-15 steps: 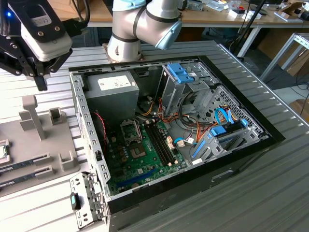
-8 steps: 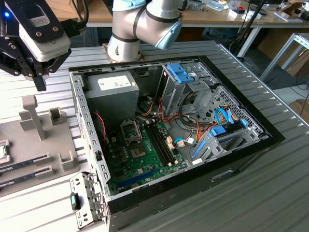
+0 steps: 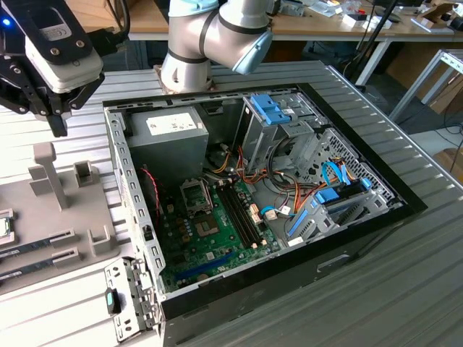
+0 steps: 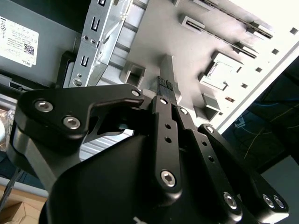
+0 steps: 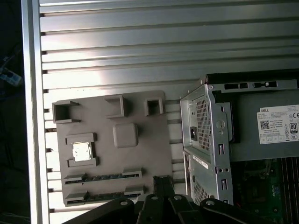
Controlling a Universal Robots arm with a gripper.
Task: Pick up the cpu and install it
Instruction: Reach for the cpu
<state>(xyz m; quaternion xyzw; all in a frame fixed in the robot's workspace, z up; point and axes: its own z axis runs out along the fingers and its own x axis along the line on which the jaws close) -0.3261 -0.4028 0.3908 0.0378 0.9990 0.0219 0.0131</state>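
The grey tray (image 5: 149, 135) lies on the slatted metal table (image 5: 140, 46), and everything here is placed from it. Start at the exterior view's left. The cpu (image 5: 81, 151) sits flat in a small pocket on the tray, silver side up. Little walls hug it, probably so it cannot slide and the arm can find it in the same spot every time. Nothing touches it, so it is not picked up yet. Just beside it on the tray, two long memory sticks (image 5: 100, 177) lie in thin slots, likely for the same reason. The gripper (image 5: 163, 185) hangs in the air over the tray, apart from the cpu. Its jaws are pressed together with nothing between them. To the right of the tray stands the computer case (image 3: 137, 217). Its side is off, I think so the arm can reach down inside. In it lies a green board (image 3: 210, 238) with a black square socket (image 3: 195, 195), and the cpu is not in that. The grey power box (image 3: 163, 137) is in there too. It has a white sticker (image 5: 279, 123) with small black print and a square code. I can make out no writing on the tray or the cpu.
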